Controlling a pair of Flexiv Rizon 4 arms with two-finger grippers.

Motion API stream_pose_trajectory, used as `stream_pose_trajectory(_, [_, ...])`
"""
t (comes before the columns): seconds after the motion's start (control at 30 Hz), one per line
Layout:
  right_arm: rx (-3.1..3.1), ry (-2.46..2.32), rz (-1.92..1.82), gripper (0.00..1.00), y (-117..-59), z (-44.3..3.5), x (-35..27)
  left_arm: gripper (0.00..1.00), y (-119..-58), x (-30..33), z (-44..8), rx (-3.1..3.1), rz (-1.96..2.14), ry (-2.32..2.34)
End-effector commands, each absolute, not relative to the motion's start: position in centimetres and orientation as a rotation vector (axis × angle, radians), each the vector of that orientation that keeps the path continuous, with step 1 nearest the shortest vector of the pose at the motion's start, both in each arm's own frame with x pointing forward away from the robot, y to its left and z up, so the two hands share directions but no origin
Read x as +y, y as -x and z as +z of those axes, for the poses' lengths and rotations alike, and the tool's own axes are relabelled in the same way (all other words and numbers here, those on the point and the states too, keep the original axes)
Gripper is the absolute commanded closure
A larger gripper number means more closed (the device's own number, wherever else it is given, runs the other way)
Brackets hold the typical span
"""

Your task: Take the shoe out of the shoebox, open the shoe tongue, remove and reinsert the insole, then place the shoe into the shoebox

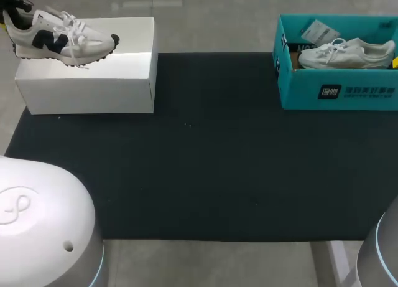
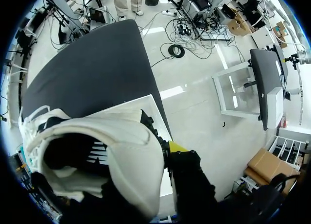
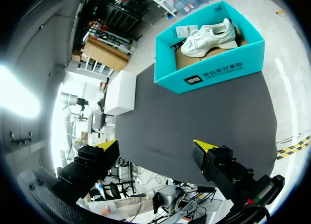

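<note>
— Where is the sneaker (image 1: 62,38)?
— Its heel sits in the left gripper (image 1: 11,13), which is clamped on it. One yellow fingertip (image 2: 177,147) presses the outside of the heel; the other is hidden by the sneaker. The toe points away from the gripper, over the white box (image 1: 87,81) just beneath.
— And the other arm?
— The right gripper (image 3: 156,145) holds nothing, its fingers spread wide above the black mat (image 1: 205,169). Well ahead of it stands the teal shoebox (image 3: 214,73), with a white shoe (image 3: 209,37) lying inside.
</note>
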State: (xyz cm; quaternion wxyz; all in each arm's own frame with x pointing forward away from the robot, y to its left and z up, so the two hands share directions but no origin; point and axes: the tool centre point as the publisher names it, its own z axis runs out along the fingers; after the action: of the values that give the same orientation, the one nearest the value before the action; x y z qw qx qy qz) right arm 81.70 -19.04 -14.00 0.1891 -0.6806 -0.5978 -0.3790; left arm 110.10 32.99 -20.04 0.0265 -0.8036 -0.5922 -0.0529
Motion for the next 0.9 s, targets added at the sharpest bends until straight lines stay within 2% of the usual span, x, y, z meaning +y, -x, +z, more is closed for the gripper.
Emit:
stream_pose_trajectory(0.03, [-1.681, 1.916, -1.065, 0.0, -81.7, -14.0, -19.0, 1.0, -112.6, 32.8, -21.2, -1.855, -0.154, 2.457])
stream_pose_trajectory(0.33, [-1.681, 1.916, -1.065, 0.0, -81.7, -14.0, -19.0, 1.0, -114.7, 32.3, -23.5, -1.9, -0.179, 2.433])
stream_pose_trajectory(0.9, [-1.681, 1.916, -1.065, 0.0, -81.7, -14.0, -19.0, 1.0, -113.4, 31.4, -31.5, -1.982, -0.177, 2.409])
